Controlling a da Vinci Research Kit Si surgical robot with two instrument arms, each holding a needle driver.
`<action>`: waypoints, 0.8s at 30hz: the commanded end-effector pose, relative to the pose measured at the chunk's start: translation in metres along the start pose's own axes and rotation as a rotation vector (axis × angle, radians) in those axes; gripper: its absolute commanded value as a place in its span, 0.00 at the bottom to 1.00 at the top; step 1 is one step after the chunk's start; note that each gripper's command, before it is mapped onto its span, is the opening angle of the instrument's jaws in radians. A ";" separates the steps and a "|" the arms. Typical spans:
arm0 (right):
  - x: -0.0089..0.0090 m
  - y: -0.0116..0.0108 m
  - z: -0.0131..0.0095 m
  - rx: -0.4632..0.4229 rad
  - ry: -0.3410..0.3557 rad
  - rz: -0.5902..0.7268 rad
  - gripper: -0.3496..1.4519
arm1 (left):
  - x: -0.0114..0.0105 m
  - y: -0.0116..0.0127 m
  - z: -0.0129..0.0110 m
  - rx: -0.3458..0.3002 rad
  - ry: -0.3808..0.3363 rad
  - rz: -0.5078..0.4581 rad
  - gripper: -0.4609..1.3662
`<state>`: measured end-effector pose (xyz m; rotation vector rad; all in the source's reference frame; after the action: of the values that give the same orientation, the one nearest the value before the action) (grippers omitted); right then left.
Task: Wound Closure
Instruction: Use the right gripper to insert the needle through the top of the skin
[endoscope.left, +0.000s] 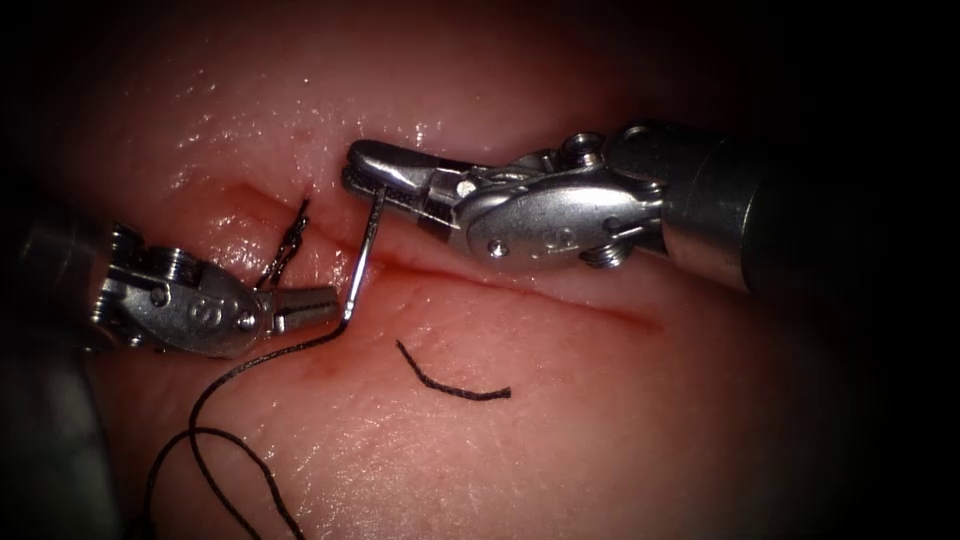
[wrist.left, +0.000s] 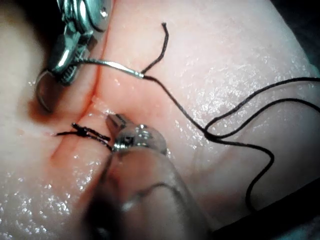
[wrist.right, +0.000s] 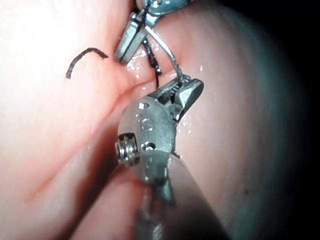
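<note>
Right tool (endoscope.left: 362, 170) grips the needle (endoscope.left: 362, 262) mid-curve above the cut (endoscope.left: 560, 292); left tool (endoscope.left: 325, 303) closed, empty.

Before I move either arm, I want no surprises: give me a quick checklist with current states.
1. Right tool grips needle near mid-curve: ok.
2. Needle tip out of the tissue: cannot tell.
3. Left tool empty, fingers shut: ok.
4. Thread attached to the needle's tail, lying slack: ok.
5. Cut end of thread apart from both tools: ok.
6. Knotted stitch sits across the cut: ok.
</note>
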<state>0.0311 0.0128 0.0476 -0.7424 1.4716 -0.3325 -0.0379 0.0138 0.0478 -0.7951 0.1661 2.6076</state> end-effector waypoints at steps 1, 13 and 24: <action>-0.0001 -0.0007 0.0003 0.006 -0.005 0.010 0.00 | 0.0000 0.0000 0.0000 -0.007 0.000 0.000 0.06; -0.0006 -0.0039 -0.0002 0.023 -0.061 0.040 0.00 | 0.0001 -0.0002 0.0000 -0.008 0.000 -0.001 0.06; -0.0017 -0.0045 -0.0020 0.010 -0.107 0.090 0.00 | 0.0006 -0.0001 0.0004 -0.005 -0.002 -0.005 0.06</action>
<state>0.0300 0.0100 0.0517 -0.6733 1.3938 -0.2302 -0.0385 0.0143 0.0477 -0.7918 0.1659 2.6029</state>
